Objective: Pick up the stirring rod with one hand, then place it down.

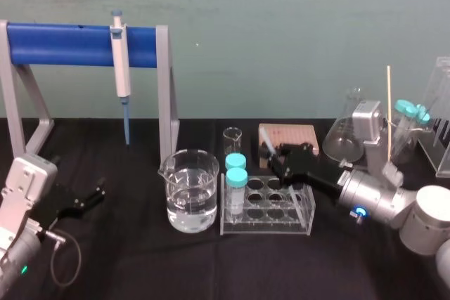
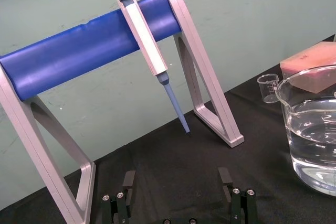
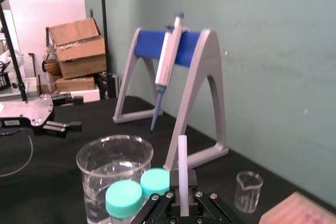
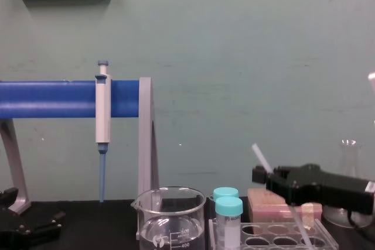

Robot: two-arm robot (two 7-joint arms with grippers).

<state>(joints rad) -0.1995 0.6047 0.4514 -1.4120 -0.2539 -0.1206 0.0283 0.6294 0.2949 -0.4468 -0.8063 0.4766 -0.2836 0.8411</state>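
The stirring rod (image 1: 264,147) is a thin translucent whitish stick, and my right gripper (image 1: 273,162) is shut on it above the clear tube rack (image 1: 302,224). In the chest view the stirring rod (image 4: 259,156) slants up and left out of the right gripper (image 4: 262,175), with its lower end down by the rack. The right wrist view shows the stirring rod (image 3: 182,161) standing up between the fingers of the right gripper (image 3: 182,195). My left gripper (image 1: 96,194) rests open and unladen on the black table at the left, its fingers (image 2: 128,181) spread apart.
A beaker of water (image 1: 190,191) stands left of the rack, which holds two teal-capped tubes (image 1: 236,186). A small beaker (image 1: 233,138), a pink box (image 1: 288,137) and a flask (image 1: 348,135) stand behind. A white-and-blue pipette (image 1: 121,61) hangs on the blue stand (image 1: 63,45).
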